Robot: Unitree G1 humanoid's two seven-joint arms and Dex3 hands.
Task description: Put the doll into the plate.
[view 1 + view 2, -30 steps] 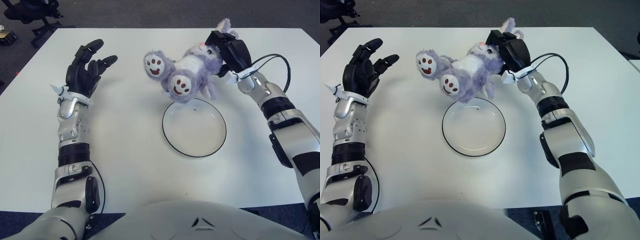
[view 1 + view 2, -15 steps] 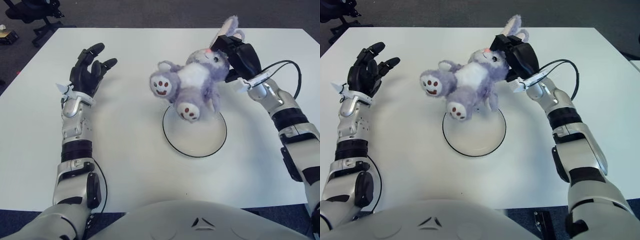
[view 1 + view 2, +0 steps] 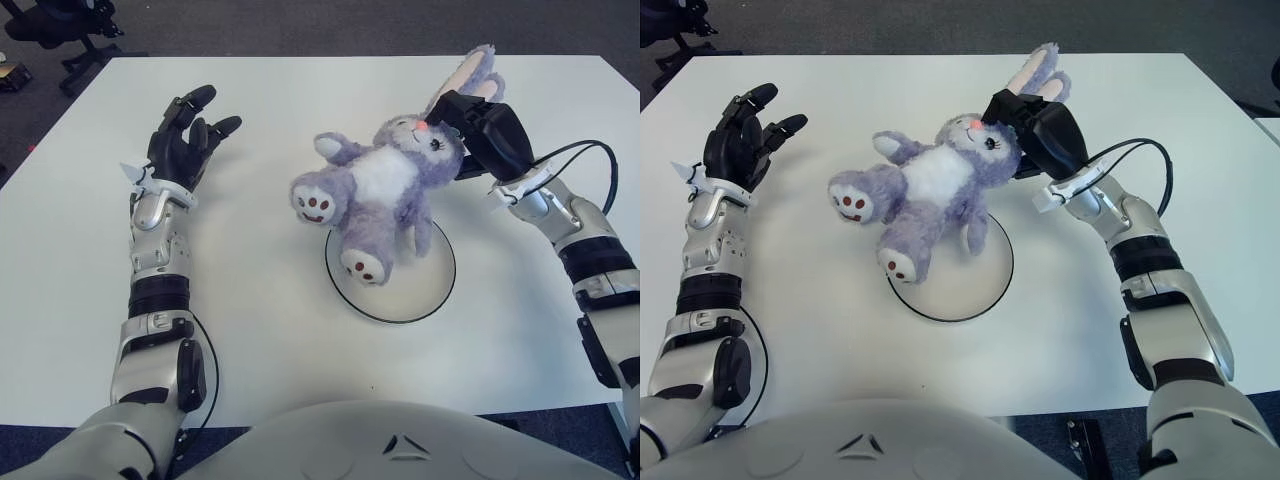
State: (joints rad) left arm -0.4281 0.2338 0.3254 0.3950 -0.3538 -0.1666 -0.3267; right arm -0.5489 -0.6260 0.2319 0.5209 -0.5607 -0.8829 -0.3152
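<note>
A purple and white plush rabbit doll (image 3: 378, 195) hangs tilted over the clear, dark-rimmed plate (image 3: 432, 288) in the middle of the white table. Its feet point toward me and to the left, and its lower foot shows over the plate's left part. My right hand (image 3: 480, 130) is shut on the doll's head, just below the ears, above the plate's far right rim. My left hand (image 3: 185, 140) shows raised at the far left, well apart from the doll, fingers spread and holding nothing.
The white table (image 3: 280, 320) extends all round the plate. A black office chair (image 3: 60, 25) stands on the floor beyond the table's far left corner. A black cable (image 3: 590, 150) loops off my right wrist.
My right hand has carried the doll toward me and downward. The doll has swung so its body and one foot now hang over the plate. The left hand has barely moved.
</note>
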